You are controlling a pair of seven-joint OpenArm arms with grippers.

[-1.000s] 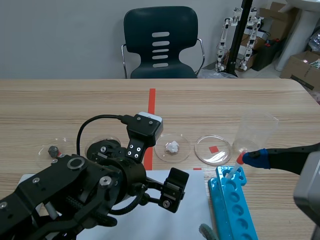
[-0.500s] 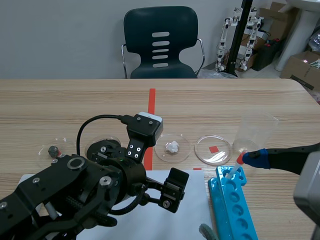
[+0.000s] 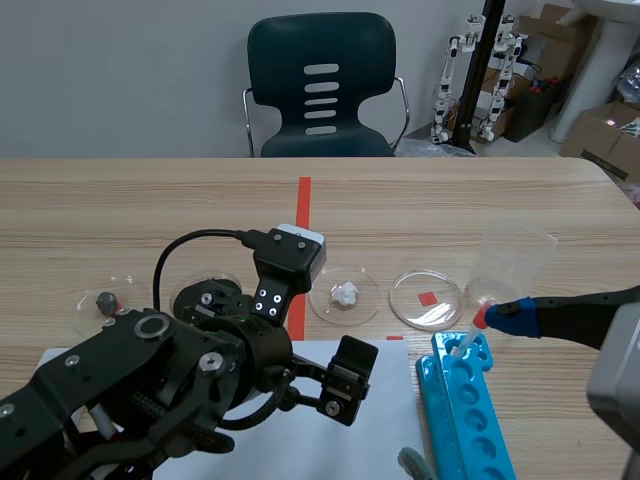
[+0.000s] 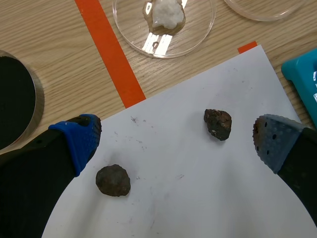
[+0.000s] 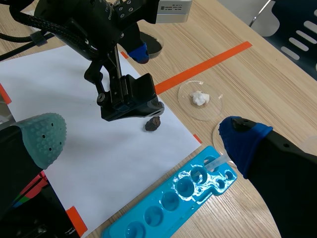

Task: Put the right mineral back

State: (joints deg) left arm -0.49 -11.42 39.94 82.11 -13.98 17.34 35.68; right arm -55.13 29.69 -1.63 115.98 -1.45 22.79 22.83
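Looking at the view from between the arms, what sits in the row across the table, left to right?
Dish with grey stone, dish half hidden by the left arm, dish with white mineral, empty dish, clear cup.

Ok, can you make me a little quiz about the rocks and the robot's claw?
1. True or false: the left gripper is shut on a rock.
2. How many dark rocks lie on the white paper? A one, B two, C three.
3. Fill in: the lump in the clear petri dish ahead of the left gripper is coloured ____.

Key: 1 false, its fingers stand open over the paper; 2 B; 3 white.
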